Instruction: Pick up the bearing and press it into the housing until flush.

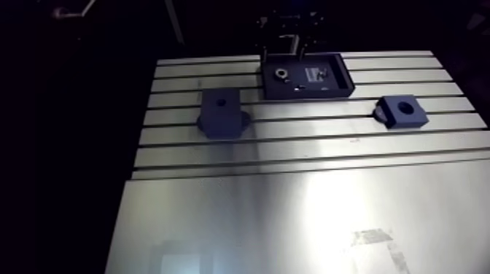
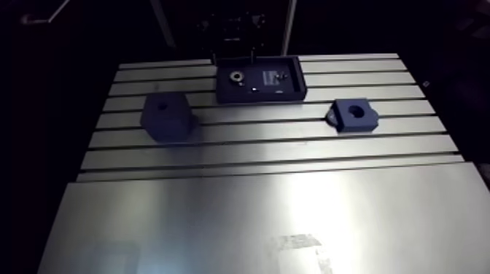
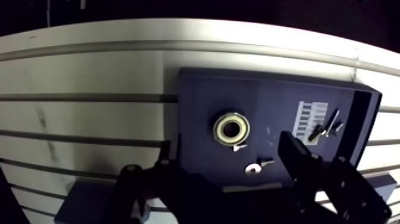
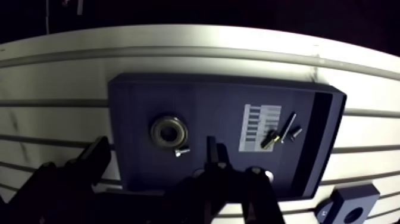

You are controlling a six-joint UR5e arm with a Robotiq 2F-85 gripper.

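Jaws apart — bearing [image 3: 232, 128] ahead, flat in tray [image 3: 268, 98], axis upright

Workshop or lab bench; slotted aluminium table [image 4: 59, 77], dark parts tray [image 4: 137, 107] holding small screws [image 4: 280, 136]

Dark slot lines stripe the pale silver aluminium bench [image 1: 292, 211]; the rectangular tray [image 3: 268, 98] and two blocks [image 1: 221, 113] [image 1: 402, 111] are dark blue, the ring bearing [image 3: 231, 128] silvery, the label [image 3: 311, 115] white, grey-barred.
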